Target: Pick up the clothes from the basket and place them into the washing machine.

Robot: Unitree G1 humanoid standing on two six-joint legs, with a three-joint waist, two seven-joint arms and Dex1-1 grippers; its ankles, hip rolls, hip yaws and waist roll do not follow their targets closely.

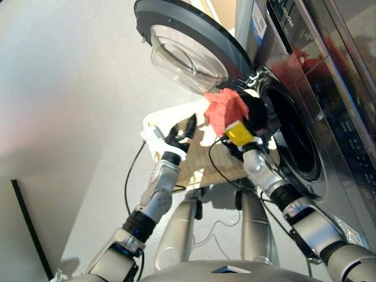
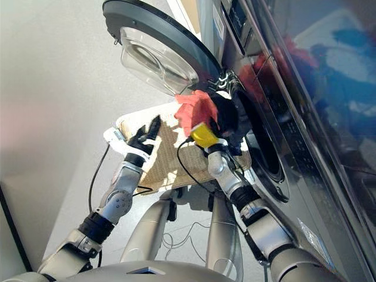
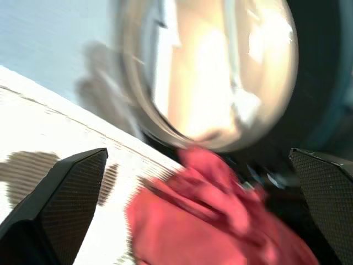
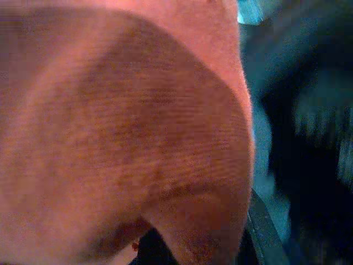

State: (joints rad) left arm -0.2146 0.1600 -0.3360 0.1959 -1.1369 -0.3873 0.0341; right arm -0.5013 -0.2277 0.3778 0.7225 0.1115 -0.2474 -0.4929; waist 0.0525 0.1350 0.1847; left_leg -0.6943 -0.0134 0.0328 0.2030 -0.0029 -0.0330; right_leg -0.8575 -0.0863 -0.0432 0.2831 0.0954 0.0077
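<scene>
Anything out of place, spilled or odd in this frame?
Nothing stands out. The right end effector holds the red garment at the washing machine mouth, door open; the left end effector hangs open over the basket.

Garment (image 1: 224, 110) coral-red. Second cloth (image 1: 256, 114) black. Basket (image 2: 166, 157) cream-white, woven weave pattern. Washer (image 1: 329, 111) dark grey, glossy. Door (image 1: 189, 44) black-rimmed, clear glass. Fingers (image 3: 58, 205) black, fine mesh texture.

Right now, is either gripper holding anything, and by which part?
The right gripper holds the red garment bunched up at the washing machine mouth; which part it grips cannot be told. The left gripper is open and empty.
</scene>
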